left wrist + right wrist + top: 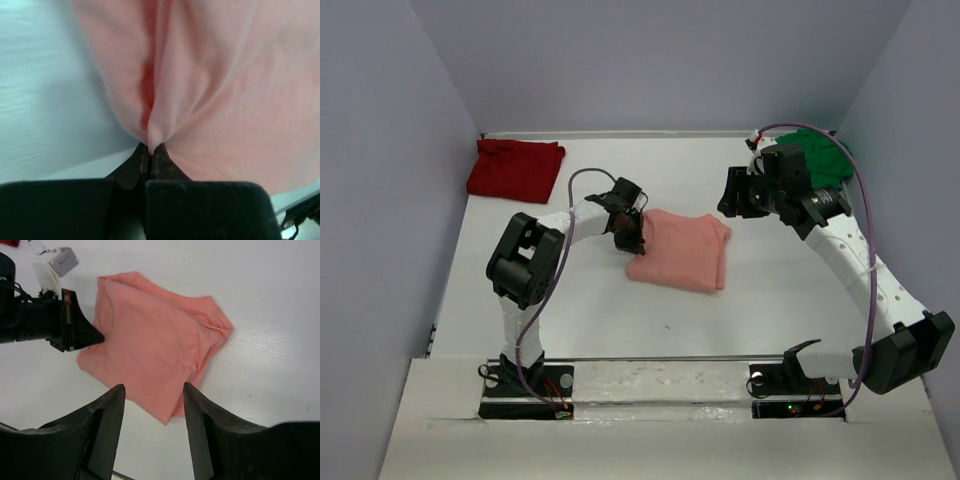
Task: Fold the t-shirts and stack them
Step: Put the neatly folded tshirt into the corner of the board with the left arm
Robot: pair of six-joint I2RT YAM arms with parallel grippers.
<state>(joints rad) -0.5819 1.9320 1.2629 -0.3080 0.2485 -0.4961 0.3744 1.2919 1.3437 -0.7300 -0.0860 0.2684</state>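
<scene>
White surface (pixel 570 300): left end effector (pixel 150 149) pinches pink shirt (pixel 680 255) at left edge; right end effector (pixel 154 392) wide, empty above. Risk: thin pinch may slip, one-sided pull unravels fold.

- Half-hidden behind the right arm (pixel 840 245): the green t-shirt (pixel 828 158).
- Left wrist view: the salmon-pink t-shirt (pixel 230 90) is blurry, cut off top and right.
- Right wrist view: only a corner sliver of the dark red t-shirt (pixel 7 242).

You see a white table (pixel 770 310) enclosed by three pale lavender panels: back wall (pixel 660 60), left wall (pixel 380 220), right wall (pixel 920 90). Light even and diffuse; shadows soft
</scene>
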